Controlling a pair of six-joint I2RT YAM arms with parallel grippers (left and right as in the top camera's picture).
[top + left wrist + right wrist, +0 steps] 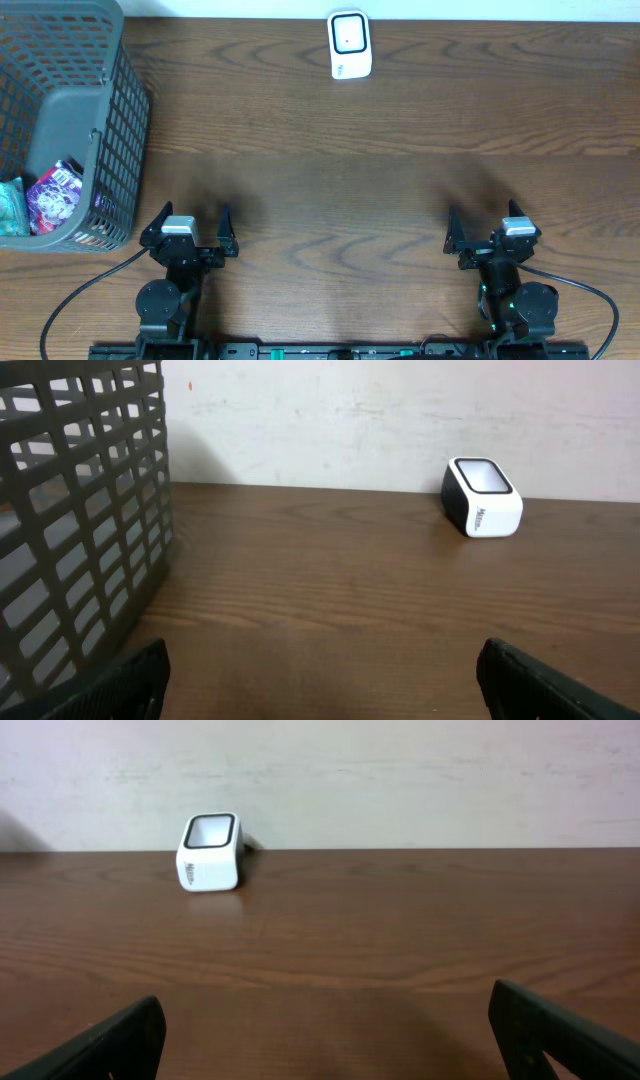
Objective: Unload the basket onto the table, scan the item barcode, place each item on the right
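Overhead: left gripper [195, 214] and right gripper [483, 214] sit fingers [162, 216] wide, empty, well short of the scanner [350, 45], likely parked before fetching an item [55, 193] from the basket [112, 120].

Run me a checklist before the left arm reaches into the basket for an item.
1. Left gripper open and empty: ok.
2. Right gripper open and empty: ok.
3. Items present in the basket: a purple packet and a teal packet lie in its near corner: ok.
4. Barcode side of either packet showing: cannot tell.
5. Scanner standing at the far edge of the table, nothing in front of it: ok.
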